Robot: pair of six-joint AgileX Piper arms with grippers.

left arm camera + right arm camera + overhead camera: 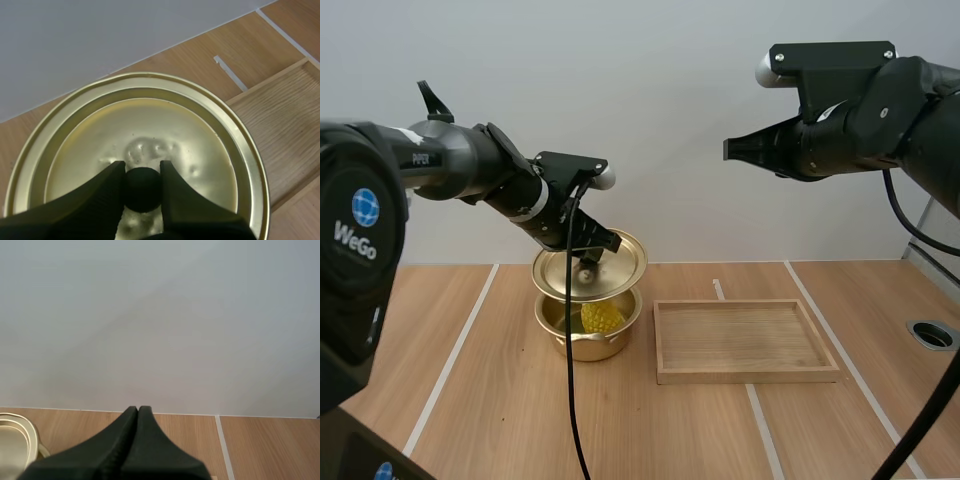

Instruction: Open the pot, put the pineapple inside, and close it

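Observation:
A golden pot stands on the wooden table with a yellow pineapple inside it. My left gripper is shut on the black knob of the golden lid, which hangs just above the pot, slightly tilted. In the left wrist view the two fingers pinch the knob at the centre of the lid. My right gripper is raised high over the table to the right, its fingers together on nothing; the right wrist view shows its tips as one dark wedge, with the lid's edge off to the side.
A shallow wooden tray lies right of the pot, also beside the lid in the left wrist view. White tape lines cross the tabletop. A round hole sits at the far right edge.

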